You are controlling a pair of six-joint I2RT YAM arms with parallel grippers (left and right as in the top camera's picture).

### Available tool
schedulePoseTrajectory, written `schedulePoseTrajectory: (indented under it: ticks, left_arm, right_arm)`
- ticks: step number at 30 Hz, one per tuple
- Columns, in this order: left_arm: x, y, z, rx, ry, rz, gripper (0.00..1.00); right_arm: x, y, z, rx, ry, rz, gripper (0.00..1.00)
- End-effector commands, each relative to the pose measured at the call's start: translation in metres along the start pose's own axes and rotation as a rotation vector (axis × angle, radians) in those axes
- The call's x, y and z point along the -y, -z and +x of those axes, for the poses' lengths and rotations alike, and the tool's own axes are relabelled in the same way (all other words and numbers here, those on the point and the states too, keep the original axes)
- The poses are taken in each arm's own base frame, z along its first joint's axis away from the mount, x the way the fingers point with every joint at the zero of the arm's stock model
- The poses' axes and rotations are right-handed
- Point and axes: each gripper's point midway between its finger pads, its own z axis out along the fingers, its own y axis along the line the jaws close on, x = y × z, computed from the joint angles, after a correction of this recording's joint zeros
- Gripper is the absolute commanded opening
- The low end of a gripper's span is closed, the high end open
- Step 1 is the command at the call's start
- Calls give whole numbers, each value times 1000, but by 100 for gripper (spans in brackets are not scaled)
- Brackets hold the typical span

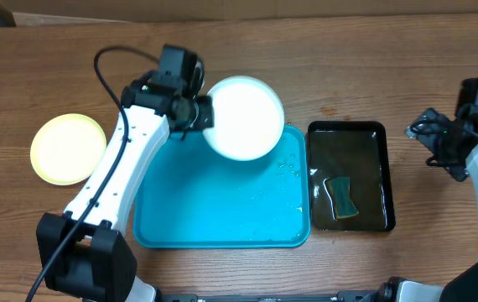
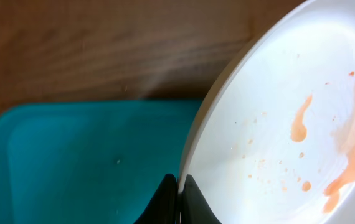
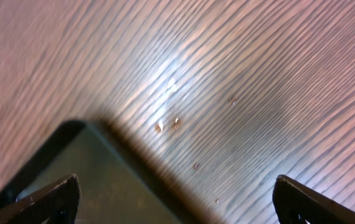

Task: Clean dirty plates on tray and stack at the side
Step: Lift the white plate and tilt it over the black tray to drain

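Observation:
My left gripper (image 1: 199,113) is shut on the rim of a white plate (image 1: 243,117), holding it tilted over the back edge of the turquoise tray (image 1: 222,201). Seen from the left wrist, the plate (image 2: 283,124) carries orange-brown smears and its rim is pinched between the black fingers (image 2: 193,202), with the tray (image 2: 84,162) below. A pale yellow plate (image 1: 68,148) lies on the table at the left. My right gripper (image 3: 174,199) is open, empty, hovering over the table just right of the black tray (image 3: 71,180).
A black tray (image 1: 377,134) right of the turquoise one holds murky water and a green-and-yellow sponge (image 1: 340,196). Water droplets speckle the wood (image 3: 168,124) near it. My right arm (image 1: 474,134) stands at the table's right edge.

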Motion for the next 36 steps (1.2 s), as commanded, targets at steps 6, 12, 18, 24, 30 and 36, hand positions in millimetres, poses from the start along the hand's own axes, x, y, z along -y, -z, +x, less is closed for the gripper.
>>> schedulePoseTrajectory:
  ticks: [6, 12, 18, 24, 30, 36]
  left_arm:
    - [70, 54, -48, 272, -73, 11, 4]
    - [119, 49, -58, 358, -107, 97, 4]
    - [157, 18, -64, 421, -212, 90, 4]
    - [189, -5, -58, 526, -396, -70, 4]
    - [216, 19, -49, 676, -655, -347, 4]
    - [255, 46, -27, 751, -873, -452, 4]
  right_arm:
    - [45, 2, -40, 80, -321, 8, 100]
    - [57, 2, -44, 87, -354, 20, 100]
    - [57, 2, -44, 87, -354, 20, 100]
    - [57, 2, -44, 87, -354, 20, 100]
    - [57, 2, -44, 87, -354, 20, 100]
    - [57, 2, -44, 87, -354, 20, 100]
